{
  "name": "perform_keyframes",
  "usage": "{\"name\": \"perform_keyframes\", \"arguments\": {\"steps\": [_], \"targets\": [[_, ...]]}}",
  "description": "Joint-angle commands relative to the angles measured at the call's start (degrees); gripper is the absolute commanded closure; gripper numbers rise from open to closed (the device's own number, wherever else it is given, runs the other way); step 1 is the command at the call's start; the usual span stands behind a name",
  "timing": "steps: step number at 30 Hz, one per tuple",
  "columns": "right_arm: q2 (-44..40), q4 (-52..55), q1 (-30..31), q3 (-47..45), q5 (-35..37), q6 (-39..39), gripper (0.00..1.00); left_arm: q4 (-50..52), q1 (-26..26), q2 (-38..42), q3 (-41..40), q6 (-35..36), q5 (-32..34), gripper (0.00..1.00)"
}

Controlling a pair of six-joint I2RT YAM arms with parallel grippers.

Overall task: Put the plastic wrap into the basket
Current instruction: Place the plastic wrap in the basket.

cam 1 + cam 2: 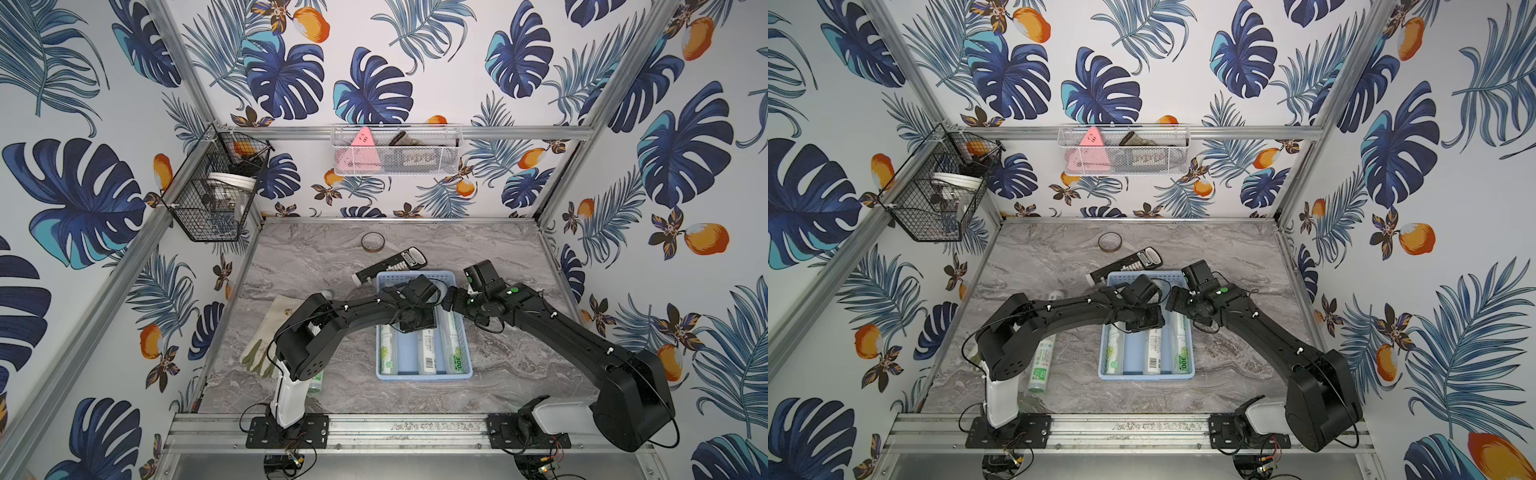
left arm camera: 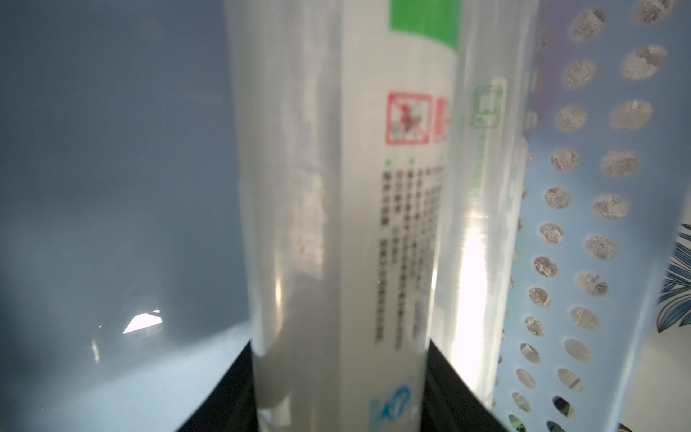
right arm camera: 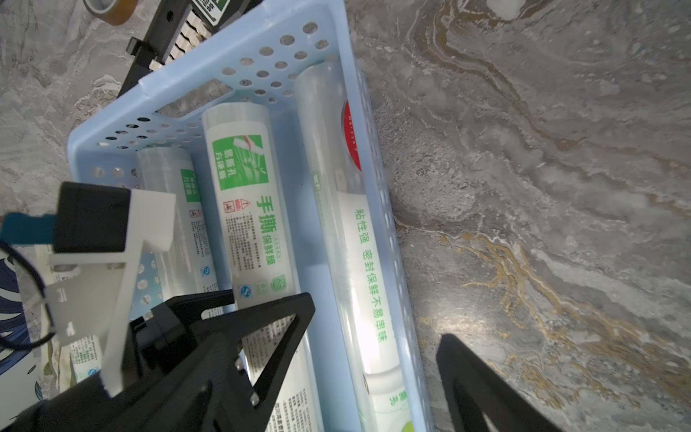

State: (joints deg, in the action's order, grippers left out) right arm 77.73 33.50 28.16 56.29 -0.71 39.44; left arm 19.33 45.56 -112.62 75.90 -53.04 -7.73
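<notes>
The basket (image 3: 179,74) below the black right gripper (image 3: 374,359) is light blue with dotted holes. The plastic wrap (image 3: 246,209) is whitish-clear with green print and a red mark; the table (image 3: 542,168) is gold-veined grey marble.

Light blue perforated basket (image 1: 1146,376), mid-table, holds three whitish, green-printed wrap rolls lying lengthwise side by side: left roll (image 1: 1113,355), middle roll (image 1: 1153,353), right roll (image 1: 1182,349). Fourth roll (image 1: 1042,360) lies on the table, left of the basket.
</notes>
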Motion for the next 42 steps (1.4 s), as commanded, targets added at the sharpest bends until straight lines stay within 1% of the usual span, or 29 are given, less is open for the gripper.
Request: {"name": "perform_keyframes", "arguments": {"steps": [1, 4, 7, 10, 15, 20, 24, 28, 34, 37, 42], "targets": [[-0.08, 0.65, 0.05, 0.05, 0.36, -0.80, 0.08, -1.83, -0.12, -0.32, 0.33, -1.82, -1.36, 0.62], [-0.12, 0.69, 0.05, 0.05, 0.39, -0.84, 0.08, -2.75, -0.08, -0.68, 0.27, -3.05, -2.34, 0.62], [-0.12, 0.47, 0.05, -0.29, 0.45, -0.88, 0.08, -5.91, -0.05, -0.76, -1.03, -5.26, -3.96, 0.61], [0.16, 0.68, 0.05, -0.26, 0.46, -0.87, 0.08, -6.24, -0.04, -1.15, -0.98, -6.11, -4.24, 0.55], [0.06, 1.13, 0.05, -0.26, 1.04, -0.96, 0.08, -7.61, -0.03, -1.51, -0.75, -7.00, -4.96, 0.53], [-0.02, 1.05, 0.05, -0.70, 1.26, -0.87, 0.07, -5.89, -0.01, -1.14, 0.02, -6.61, -4.45, 0.44], [0.07, 1.14, 0.05, -0.66, 1.41, -0.82, 0.07, -5.53, -0.09, 0.17, -1.08, -6.91, -3.77, 0.38], [-0.09, 1.31, 0.05, -0.66, 1.51, -1.18, 0.07, -6.14, -0.04, 0.38, -1.54, -6.75, -4.26, 0.36], [-0.55, 1.53, 0.05, -0.59, 2.30, -0.91, 0.07, -8.30, 0.00, 0.36, -2.16, -8.06, -6.72, 0.37], [-1.27, 1.22, 0.05, -0.92, 2.26, -0.94, 0.06, -6.65, -0.08, 1.10, -2.01, -7.23, -5.27, 0.37], [-2.41, 0.85, 0.06, -0.98, 1.54, -1.31, 0.06, -2.47, 0.01, 3.58, -1.90, -4.96, -1.07, 0.36]]}}
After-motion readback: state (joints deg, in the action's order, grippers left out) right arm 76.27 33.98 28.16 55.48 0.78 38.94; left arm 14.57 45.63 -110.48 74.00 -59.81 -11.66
